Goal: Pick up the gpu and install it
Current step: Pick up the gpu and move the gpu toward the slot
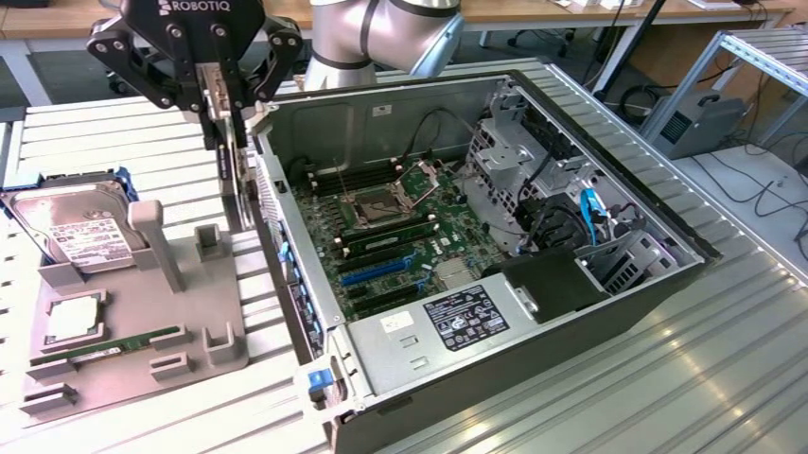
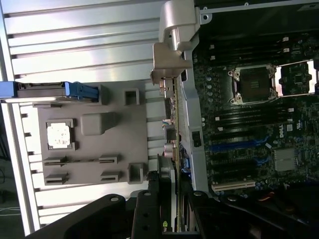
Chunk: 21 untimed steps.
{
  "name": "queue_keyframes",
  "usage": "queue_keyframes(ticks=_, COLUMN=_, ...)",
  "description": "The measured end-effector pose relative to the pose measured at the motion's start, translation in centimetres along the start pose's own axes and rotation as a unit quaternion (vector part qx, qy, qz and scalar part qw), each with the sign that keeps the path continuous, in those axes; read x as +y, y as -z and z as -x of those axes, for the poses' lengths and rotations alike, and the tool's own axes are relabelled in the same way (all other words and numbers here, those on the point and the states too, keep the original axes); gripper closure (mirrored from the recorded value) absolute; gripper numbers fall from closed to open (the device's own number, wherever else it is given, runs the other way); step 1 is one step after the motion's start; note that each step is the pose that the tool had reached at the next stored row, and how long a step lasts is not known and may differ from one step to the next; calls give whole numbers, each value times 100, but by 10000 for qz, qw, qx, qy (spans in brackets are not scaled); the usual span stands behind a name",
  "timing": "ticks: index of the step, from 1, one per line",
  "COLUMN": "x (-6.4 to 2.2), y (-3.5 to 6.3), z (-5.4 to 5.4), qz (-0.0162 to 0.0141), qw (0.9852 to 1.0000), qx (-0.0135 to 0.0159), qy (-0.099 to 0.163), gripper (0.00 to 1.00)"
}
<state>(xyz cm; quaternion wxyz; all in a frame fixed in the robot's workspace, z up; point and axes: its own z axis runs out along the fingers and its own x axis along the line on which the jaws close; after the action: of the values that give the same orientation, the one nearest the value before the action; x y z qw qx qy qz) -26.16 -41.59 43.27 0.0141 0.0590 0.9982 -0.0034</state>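
Exterior view: thin flat gpu (image 1: 231, 180) between jaws

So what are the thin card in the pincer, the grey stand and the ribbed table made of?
The card looks like brownish circuit board, studded with small parts, with a shiny metal bracket at one end. The grey stand is probably matte plastic, judging by its moulded slots and posts. The table seems bare aluminium: ribbed slats with a dull sheen.
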Motion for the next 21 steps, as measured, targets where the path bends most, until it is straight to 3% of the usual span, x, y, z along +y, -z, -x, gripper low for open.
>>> queue_keyframes(ticks=21, x=11, y=-3, z=89, qz=-6, qw=10000, qx=-1, qy=0, gripper=73)
